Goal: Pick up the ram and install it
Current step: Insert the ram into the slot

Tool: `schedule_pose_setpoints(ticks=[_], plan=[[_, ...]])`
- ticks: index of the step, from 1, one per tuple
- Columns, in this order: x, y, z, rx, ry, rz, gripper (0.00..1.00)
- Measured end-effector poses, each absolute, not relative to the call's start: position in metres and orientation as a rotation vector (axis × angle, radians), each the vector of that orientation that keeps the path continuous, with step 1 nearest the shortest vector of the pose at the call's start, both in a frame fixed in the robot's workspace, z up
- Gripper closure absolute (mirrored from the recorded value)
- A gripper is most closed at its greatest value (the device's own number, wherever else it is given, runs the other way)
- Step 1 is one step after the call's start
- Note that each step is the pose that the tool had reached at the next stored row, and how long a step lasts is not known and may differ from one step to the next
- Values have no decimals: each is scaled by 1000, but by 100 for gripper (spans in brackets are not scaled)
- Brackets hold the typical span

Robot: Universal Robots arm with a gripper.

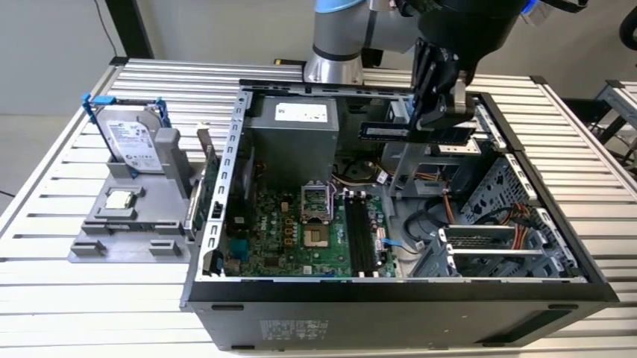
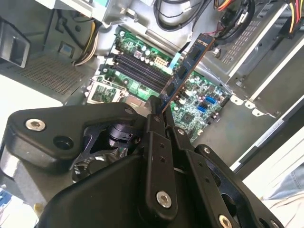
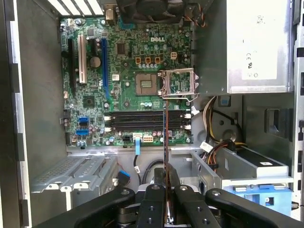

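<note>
While the end effector point(image 2: 159, 115) grips the ram point(image 2: 190, 61), cables point(image 3: 214, 118) flank the slots point(image 3: 147, 121).

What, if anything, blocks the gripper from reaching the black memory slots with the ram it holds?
Probably nothing, so yes: the gripper, shut on the ram, hangs over the open case; the black slots lie bare, cables beside them.
</note>
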State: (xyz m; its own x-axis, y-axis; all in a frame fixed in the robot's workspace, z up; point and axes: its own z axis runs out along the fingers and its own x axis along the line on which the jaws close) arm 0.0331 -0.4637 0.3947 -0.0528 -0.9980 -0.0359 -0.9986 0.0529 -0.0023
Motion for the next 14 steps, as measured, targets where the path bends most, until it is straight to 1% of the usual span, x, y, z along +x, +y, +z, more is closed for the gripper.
schedule_pose_setpoints(ticks=[14], plan=[[37, -464, 395, -2125, 2274, 34, 100]])
